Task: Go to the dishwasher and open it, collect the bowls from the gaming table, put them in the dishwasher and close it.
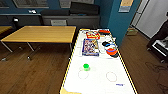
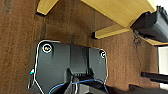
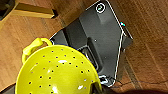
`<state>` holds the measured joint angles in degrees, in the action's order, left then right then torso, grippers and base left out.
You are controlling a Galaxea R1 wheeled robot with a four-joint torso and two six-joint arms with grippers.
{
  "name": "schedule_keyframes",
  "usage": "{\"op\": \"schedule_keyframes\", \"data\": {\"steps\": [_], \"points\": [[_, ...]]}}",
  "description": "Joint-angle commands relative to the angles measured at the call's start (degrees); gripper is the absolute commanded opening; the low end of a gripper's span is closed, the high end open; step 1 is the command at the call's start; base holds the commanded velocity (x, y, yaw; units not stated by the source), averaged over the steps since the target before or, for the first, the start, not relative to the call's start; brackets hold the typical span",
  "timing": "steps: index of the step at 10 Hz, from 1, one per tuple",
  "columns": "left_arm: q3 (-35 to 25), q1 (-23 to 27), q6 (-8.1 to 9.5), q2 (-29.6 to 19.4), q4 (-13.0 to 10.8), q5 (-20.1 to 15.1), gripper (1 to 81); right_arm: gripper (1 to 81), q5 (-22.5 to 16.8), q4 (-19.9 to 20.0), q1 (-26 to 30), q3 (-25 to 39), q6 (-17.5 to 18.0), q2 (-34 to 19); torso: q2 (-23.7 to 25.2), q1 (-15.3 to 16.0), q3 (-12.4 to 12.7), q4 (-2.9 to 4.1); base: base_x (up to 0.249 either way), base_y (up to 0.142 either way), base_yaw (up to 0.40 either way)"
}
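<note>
**One green bowl left on the gaming table**

One bright green bowl (image 1: 86, 66) stands on the near part of the gaming table's (image 1: 100, 82) white worktop. Beyond it lie colourful game boxes (image 1: 90, 47), with round discs (image 1: 111, 50) to their right. In the right wrist view, a perforated yellow-green bowl (image 3: 55, 72) sits close under the camera above the wooden floor (image 3: 147, 37); whether either hand is clenched cannot be told.

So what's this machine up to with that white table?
The robot faces a white-topped gaming table over a wooden floor. A small bright green bowl sits on it, nearer than the game boxes and dark discs. The right wrist view shows a yellow-green perforated bowl with a loop handle close to that arm, above the floor; whether it is gripped can't be seen.
</note>
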<state>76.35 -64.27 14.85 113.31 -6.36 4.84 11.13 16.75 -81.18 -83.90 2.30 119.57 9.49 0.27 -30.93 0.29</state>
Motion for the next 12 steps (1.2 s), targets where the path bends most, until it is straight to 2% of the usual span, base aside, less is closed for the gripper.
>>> {"op": "schedule_keyframes", "data": {"steps": [1,3,4,5,6,7,8,9,10,11,12], "points": [[-9.1,11.0,6.14,-11.0,0.8,-6.4,81.1,1.0,-3.5,-1.5,0.6,-0.8,-0.3,-1.9,0.0,0.0,0.0,0.02,0.000,0.000,0.000],[-11.0,15.3,9.03,-13.0,0.9,-8.8,81.1,1.0,-3.6,-1.3,0.6,-2.7,-0.2,-3.3,0.0,0.0,0.0,0.02,0.000,0.000,0.000],[-11.0,18.9,12.19,-12.6,0.8,-13.1,81.1,1.0,-3.7,-1.2,0.4,-3.5,-0.3,-3.1,0.0,0.0,0.0,0.02,0.000,0.000,0.000],[-10.8,22.8,15.82,-12.5,0.8,-15.1,81.1,1.0,-3.7,-1.2,0.3,-3.8,-0.4,-2.5,0.0,0.0,0.0,0.00,0.000,0.000,0.000],[-10.9,27.7,21.45,-12.5,0.7,-18.4,81.1,1.0,-3.7,-1.2,0.3,-4.2,-0.3,-2.0,0.0,0.0,0.0,0.02,0.000,0.000,0.000],[-11.0,32.7,24.00,-12.4,0.8,-21.1,81.1,1.0,-3.7,-1.3,0.3,-4.5,-0.4,-1.8,0.0,0.0,0.0,0.02,0.000,0.000,0.000],[-10.9,39.1,27.15,-11.6,0.7,-25.8,81.1,1.0,-3.7,-1.4,0.4,-4.7,-0.4,-1.5,0.0,0.0,0.0,0.00,0.000,0.000,0.000],[-10.4,43.7,28.74,-10.6,0.7,-28.9,81.1,1.0,-3.7,-1.4,0.6,-4.8,-0.4,-1.2,0.0,0.0,0.0,0.02,0.000,0.000,0.000],[-9.8,48.3,31.29,-9.1,0.7,-32.4,81.1,1.0,-4.0,-1.5,0.8,-5.0,-0.4,-0.9,0.0,0.0,0.0,0.00,0.000,0.000,0.000],[-9.6,51.5,33.30,-8.0,0.7,-34.6,81.1,1.0,-4.1,-1.5,1.1,-5.1,-0.4,-0.7,0.0,0.0,0.0,0.00,0.000,0.000,0.000],[-9.0,54.0,35.06,-6.4,0.7,-35.1,81.1,1.0,-4.1,-1.6,1.6,-4.9,-0.4,-0.7,0.0,0.0,0.0,0.02,0.000,0.000,0.000]]}}
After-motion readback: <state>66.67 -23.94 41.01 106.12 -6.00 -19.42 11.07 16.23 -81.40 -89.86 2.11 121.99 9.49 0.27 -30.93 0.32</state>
